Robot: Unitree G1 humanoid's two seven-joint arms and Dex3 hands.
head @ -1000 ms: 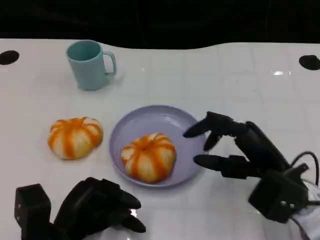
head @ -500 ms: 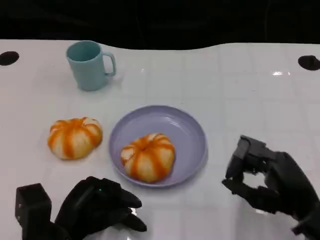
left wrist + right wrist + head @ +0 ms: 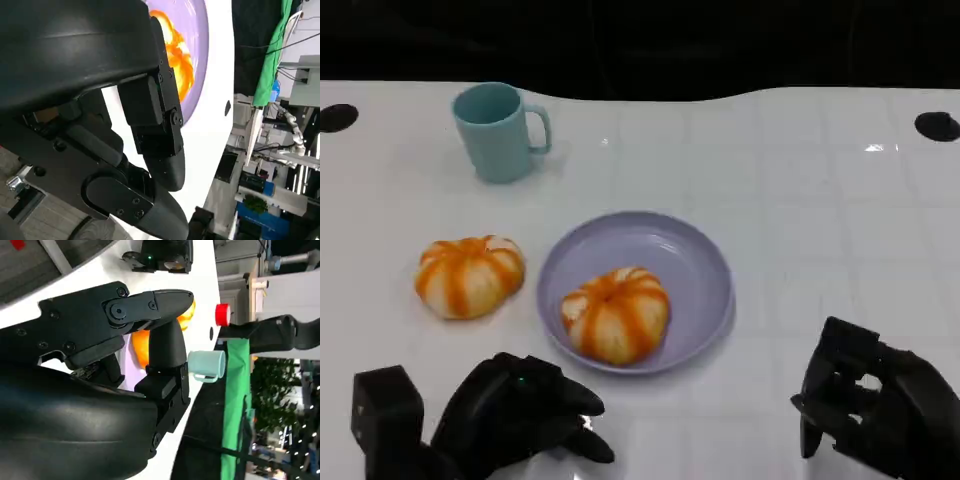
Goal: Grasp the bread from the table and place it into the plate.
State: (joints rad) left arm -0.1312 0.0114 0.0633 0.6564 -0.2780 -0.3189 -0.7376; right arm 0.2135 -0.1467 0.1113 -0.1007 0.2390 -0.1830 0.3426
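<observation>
In the head view, a lavender plate (image 3: 638, 290) sits at the frame's centre with one orange-striped bread (image 3: 616, 314) lying in its lower left part, so that part of the task looks done. A second bread (image 3: 470, 275) rests on the white table (image 3: 800, 180) just left of the plate, apart from its rim, and a teal mug (image 3: 500, 130) stands at the upper left, well clear of both. The left hand (image 3: 520, 415) lies at the lower left, fingers curled in on nothing, near the loose bread and likely placed to reach it. The right hand (image 3: 865, 400) sits at the lower right, fingers folded in, holding nothing, away from the plate. In the left wrist view, black fingers (image 3: 160, 150) cross the frame before the plate's rim and the bread in it at the top. In the right wrist view, the fingers (image 3: 165, 347) bend inward with nothing between them; bread and mug show beyond them at centre right.
</observation>
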